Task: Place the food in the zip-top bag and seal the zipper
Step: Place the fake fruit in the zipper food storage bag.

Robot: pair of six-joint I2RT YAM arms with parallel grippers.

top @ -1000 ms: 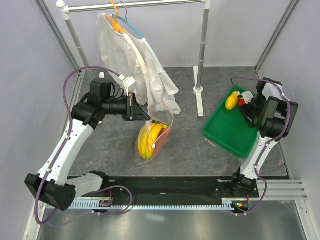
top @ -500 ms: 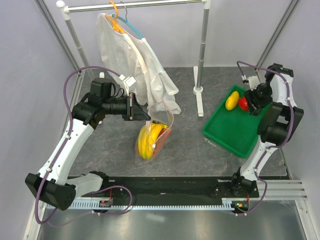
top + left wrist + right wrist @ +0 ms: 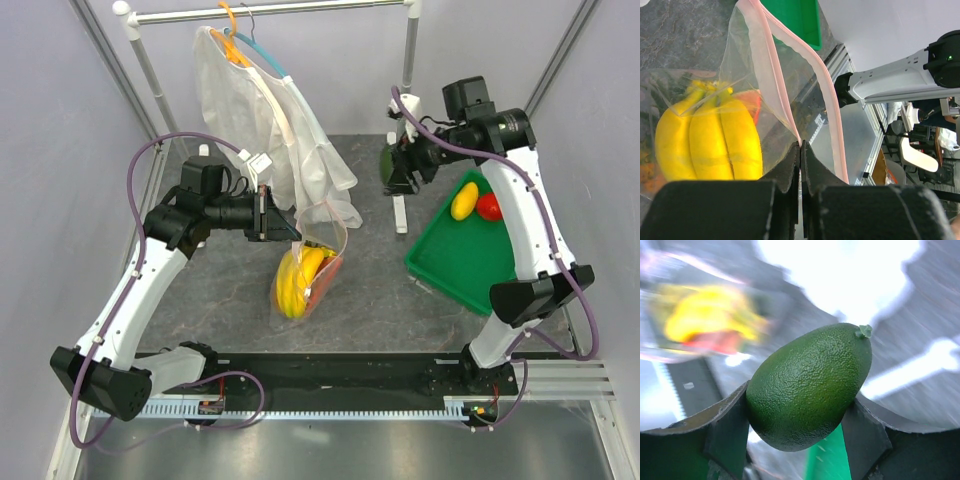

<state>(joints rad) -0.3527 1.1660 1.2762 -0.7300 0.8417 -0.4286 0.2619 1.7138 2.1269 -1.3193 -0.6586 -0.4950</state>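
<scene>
Holding: left gripper (image 3: 800,147), jaws pressed together on the top edge of the clear soft plastic zip-top bag (image 3: 318,250), right at the pinkish zipper strip (image 3: 832,100). The bag hangs from that pinch over the middle of the dark grey stone-pattern table (image 3: 400,290). Its mouth gapes: the two pink strips stand apart in the left wrist view, so the zipper is not sealed. Inside the bag is a yellow toy banana bunch (image 3: 710,145), with a red-orange piece (image 3: 751,102) just beside it. Cannot tell what that piece is.

Right gripper (image 3: 800,410): jaws clamped on a dark green pebbled toy avocado (image 3: 810,385), one finger on each flank, stem nub pointing up and right. In the top view this gripper sits in front of the grey metal rack post (image 3: 408,80), left of the green plastic tray (image 3: 450,270) and well apart from the bag.

The tray holds a small yellow oval piece (image 3: 463,201) touching a red rounded piece (image 3: 488,207) in its far corner. A white garment on an orange hanger (image 3: 260,110) hangs behind the bag.
</scene>
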